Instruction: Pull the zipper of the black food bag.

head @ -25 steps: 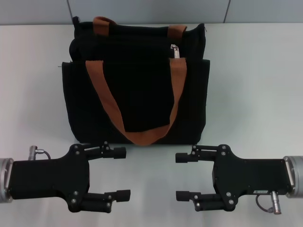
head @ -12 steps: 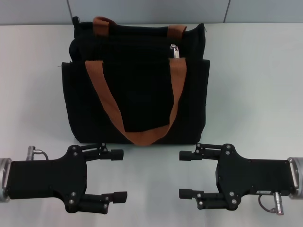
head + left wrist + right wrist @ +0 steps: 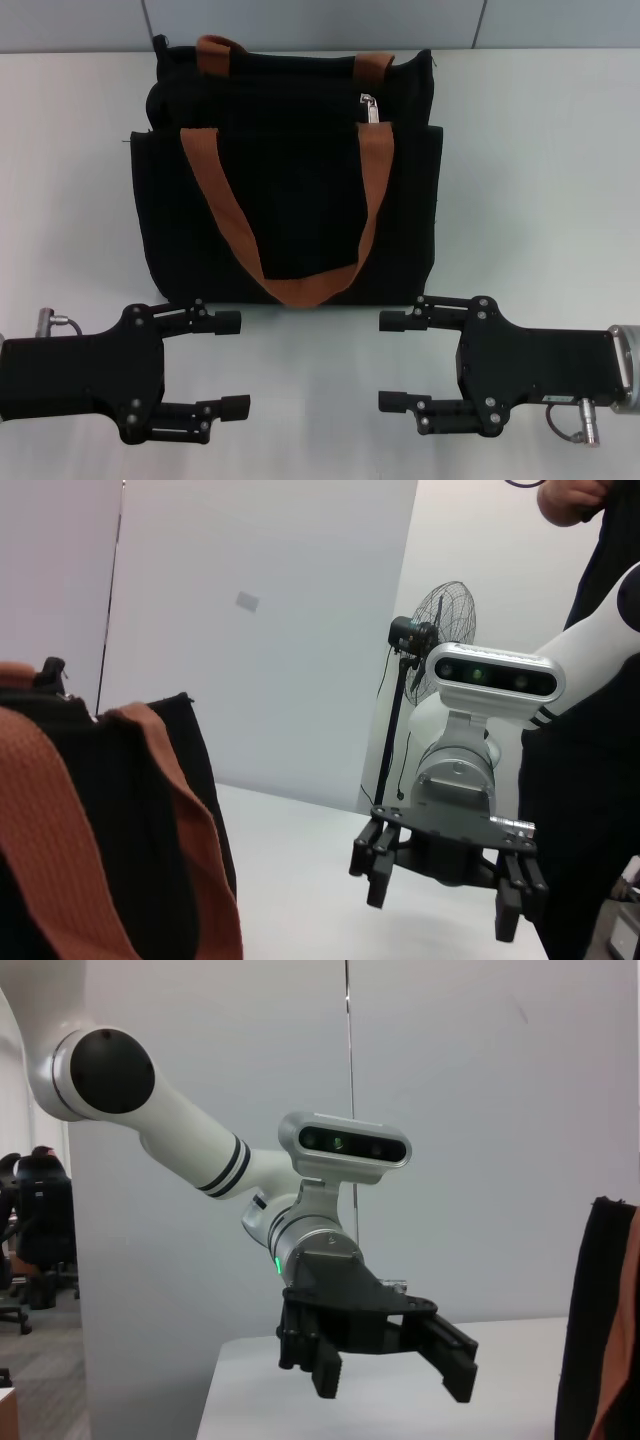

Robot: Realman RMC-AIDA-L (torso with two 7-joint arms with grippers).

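The black food bag (image 3: pixel 290 225) stands on the white table with its orange-brown handles on top; its edge shows in the left wrist view (image 3: pixel 120 860) and the right wrist view (image 3: pixel 600 1340). The silver zipper (image 3: pixel 369 108) pull sits on the zip track near the bag's far right. My left gripper (image 3: pixel 232 363) is open and empty in front of the bag's near left corner; it also shows in the right wrist view (image 3: pixel 390 1365). My right gripper (image 3: pixel 388 361) is open and empty in front of the near right corner, also seen in the left wrist view (image 3: pixel 450 890).
The white table (image 3: pixel 540 170) extends to the right and left of the bag. A grey wall runs behind the table's far edge. A standing fan (image 3: pixel 425 630) and a person (image 3: pixel 590 730) are beyond the table in the left wrist view.
Both grippers have moved apart from each other, the left one more. The bag and zipper have not moved.
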